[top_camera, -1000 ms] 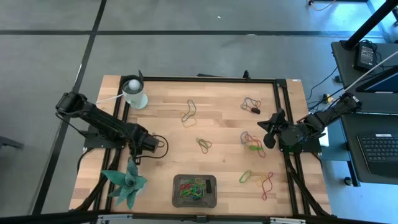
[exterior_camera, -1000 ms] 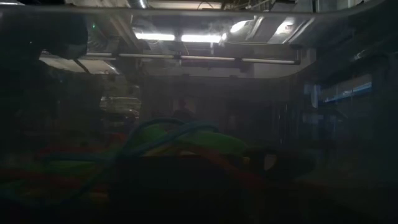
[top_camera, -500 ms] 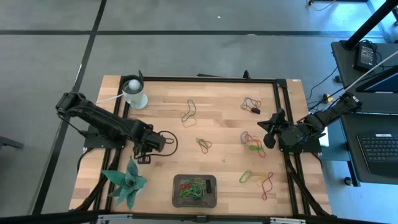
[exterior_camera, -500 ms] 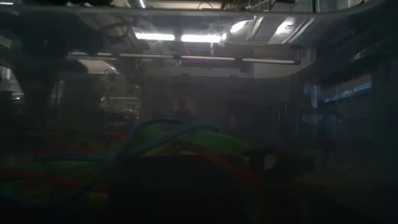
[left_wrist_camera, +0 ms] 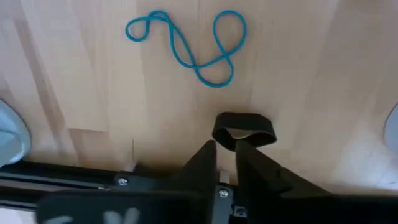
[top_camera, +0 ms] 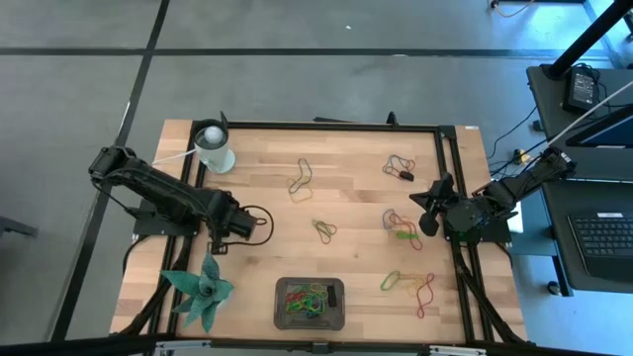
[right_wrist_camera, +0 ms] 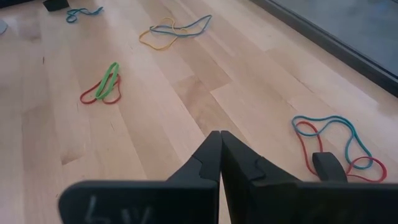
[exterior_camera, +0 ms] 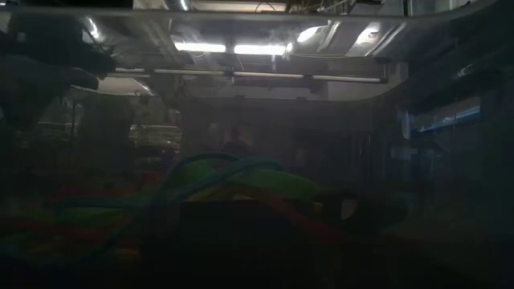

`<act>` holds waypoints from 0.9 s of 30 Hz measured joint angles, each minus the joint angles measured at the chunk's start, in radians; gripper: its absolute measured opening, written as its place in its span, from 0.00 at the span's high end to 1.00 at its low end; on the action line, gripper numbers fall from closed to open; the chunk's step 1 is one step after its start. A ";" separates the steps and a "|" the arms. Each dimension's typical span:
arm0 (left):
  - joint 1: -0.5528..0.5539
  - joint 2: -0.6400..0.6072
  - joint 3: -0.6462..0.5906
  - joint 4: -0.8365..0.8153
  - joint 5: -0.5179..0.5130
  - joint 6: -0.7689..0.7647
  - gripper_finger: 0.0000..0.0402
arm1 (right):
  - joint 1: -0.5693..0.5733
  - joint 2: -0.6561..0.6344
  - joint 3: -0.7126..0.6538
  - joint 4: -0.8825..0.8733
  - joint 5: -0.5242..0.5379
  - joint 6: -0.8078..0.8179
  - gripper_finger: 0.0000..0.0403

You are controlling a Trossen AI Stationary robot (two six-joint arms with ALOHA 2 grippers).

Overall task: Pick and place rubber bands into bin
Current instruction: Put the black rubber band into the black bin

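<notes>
My left gripper [top_camera: 240, 225] is over the table's left part, slightly open and empty above a black rubber band [top_camera: 256, 222]; the left wrist view shows the same gripper [left_wrist_camera: 227, 152] and band [left_wrist_camera: 244, 129]. Loose rubber bands lie on the wood at centre [top_camera: 323, 229], farther back [top_camera: 300, 178] and in clusters on the right [top_camera: 401, 227] [top_camera: 410, 285] [top_camera: 399, 166]. The bin [top_camera: 279, 318], a dark grey tray at the near edge, holds several coloured bands. My right gripper [top_camera: 423, 210] waits shut at the right side, above the wood [right_wrist_camera: 221, 140]. The black band lies on the wood below my left gripper's two empty fingers [left_wrist_camera: 249, 158]. The fingers point nearly straight down, the arm coming in from the table's left. The black loop beside the gripper in the high view is its cable.
A white cup [top_camera: 215, 150] stands at the far left corner and a green spiky plant shape [top_camera: 203, 289] at the near left. A black frame rail [top_camera: 447, 168] runs along the table's edges. A small black piece [top_camera: 334, 295] lies in the bin. The low view is dark, showing bands close up [exterior_camera: 233, 172] and the ceiling with its lights.
My left gripper moved a little toward the table's right, then drew back left and slightly toward the far edge. Its black cable went with it, its loop widest in the middle frame. The right arm kept still.
</notes>
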 joint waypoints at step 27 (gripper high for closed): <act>0.000 0.000 -0.283 0.258 0.051 -0.103 0.62 | 0.000 0.000 0.000 -0.003 0.000 -0.026 0.98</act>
